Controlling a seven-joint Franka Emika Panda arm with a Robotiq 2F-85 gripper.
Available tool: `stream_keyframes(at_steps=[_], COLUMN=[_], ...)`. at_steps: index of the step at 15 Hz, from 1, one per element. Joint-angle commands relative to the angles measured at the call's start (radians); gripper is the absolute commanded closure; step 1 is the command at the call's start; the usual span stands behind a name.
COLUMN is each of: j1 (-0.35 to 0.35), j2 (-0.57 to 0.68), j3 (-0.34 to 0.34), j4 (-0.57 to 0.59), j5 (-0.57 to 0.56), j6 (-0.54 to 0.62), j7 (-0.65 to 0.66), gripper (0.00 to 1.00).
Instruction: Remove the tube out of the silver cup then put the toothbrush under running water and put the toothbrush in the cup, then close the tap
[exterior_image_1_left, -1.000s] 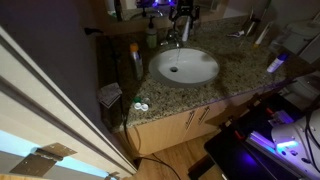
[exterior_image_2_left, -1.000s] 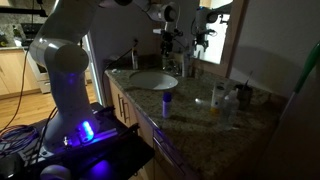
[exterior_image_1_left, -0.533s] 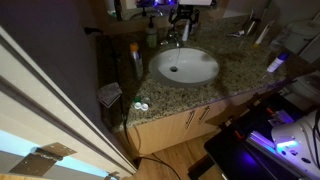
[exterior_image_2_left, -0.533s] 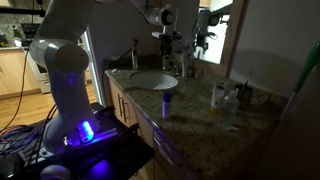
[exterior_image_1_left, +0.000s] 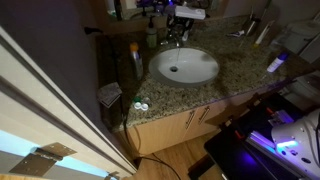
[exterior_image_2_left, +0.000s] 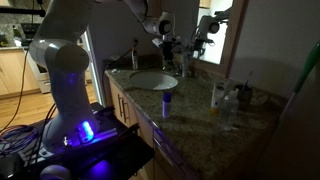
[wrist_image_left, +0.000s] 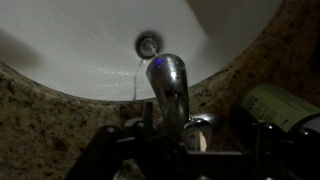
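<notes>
Both fingers (wrist_image_left: 105, 152) of the gripper (wrist_image_left: 176, 152) are dark, blurred and cropped by the wrist view's lower edge; whether spread or closed cannot be told. Near them, the tap (wrist_image_left: 170, 85): chrome, short curved spout, standing on the speckled counter (wrist_image_left: 45, 125) at the rim of the white basin (wrist_image_left: 70, 45).

Counter: speckled granite countertop (exterior_image_1_left: 240, 82), set along the wall.
Cabinets: pale wooden doors (exterior_image_1_left: 180, 125) beneath the counter.
Floor: wood boards (exterior_image_1_left: 170, 160).
Light: dim overall; a blue-violet glow (exterior_image_1_left: 285, 142) sits low.
Beyond: brighter kitchen cabinets (exterior_image_2_left: 14, 58).
</notes>
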Motion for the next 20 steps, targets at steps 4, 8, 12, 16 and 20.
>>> stream_keyframes(at_steps=[4, 8, 12, 16, 20], j1=[0.024, 0.038, 0.038, 0.089, 0.106], j2=[-0.038, -0.041, -0.050, -0.054, -0.046], j3=[-0.024, -0.035, -0.032, -0.089, -0.091], j4=[-0.089, -0.102, -0.094, -0.072, -0.037], j5=[-0.038, -0.062, -0.066, -0.199, -0.268], j6=[0.108, 0.146, 0.043, -0.043, -0.114], j7=[0.025, 0.037, 0.033, 0.105, 0.121], gripper=[0.73, 0.94, 0.93, 0.93, 0.93])
